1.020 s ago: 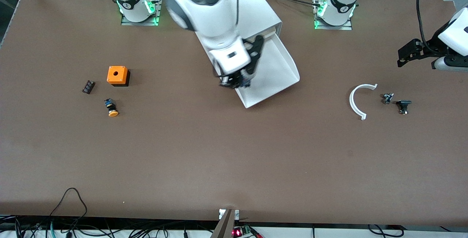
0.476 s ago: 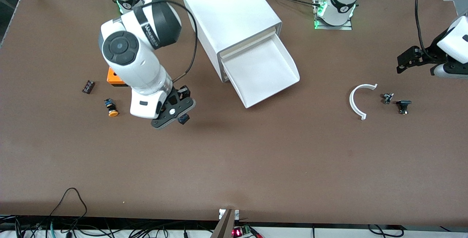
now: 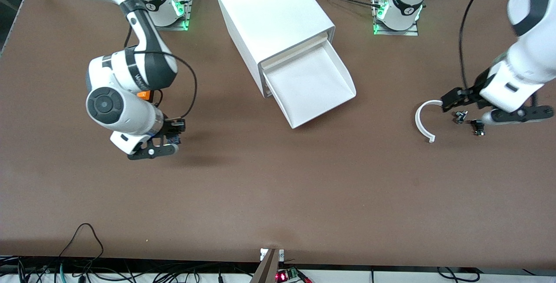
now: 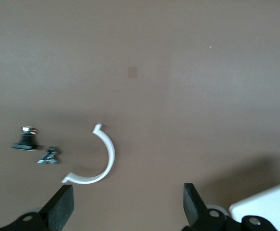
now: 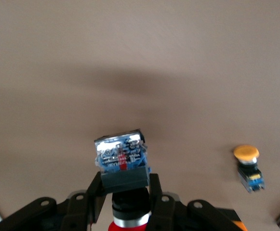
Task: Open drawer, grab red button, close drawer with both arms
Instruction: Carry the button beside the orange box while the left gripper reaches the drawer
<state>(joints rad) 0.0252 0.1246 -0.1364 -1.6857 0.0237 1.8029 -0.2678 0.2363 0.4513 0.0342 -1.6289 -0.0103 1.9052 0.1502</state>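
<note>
The drawer (image 3: 310, 84) stands pulled out of the white cabinet (image 3: 273, 13), and what shows of its tray is bare. My right gripper (image 3: 173, 130) is shut on the button (image 5: 123, 166) and holds it above the bare table toward the right arm's end. The button's black-and-blue body sticks out past the fingertips and its red cap (image 5: 127, 225) points back toward the wrist. My left gripper (image 3: 452, 99) is open and empty over the table beside a white arc (image 3: 420, 120). Its fingers (image 4: 58, 209) stand wide apart.
An orange-yellow capped button (image 5: 248, 166) lies on the table near the right gripper. The orange box (image 3: 143, 95) shows only as a sliver under the right arm. Two small dark parts (image 3: 460, 117) (image 3: 478, 125) lie beside the arc, which also shows in the left wrist view (image 4: 99, 161).
My right arm has carried the button out of the drawer and across toward its end of the table. My left arm has swung in from the table's end to over the white arc.
</note>
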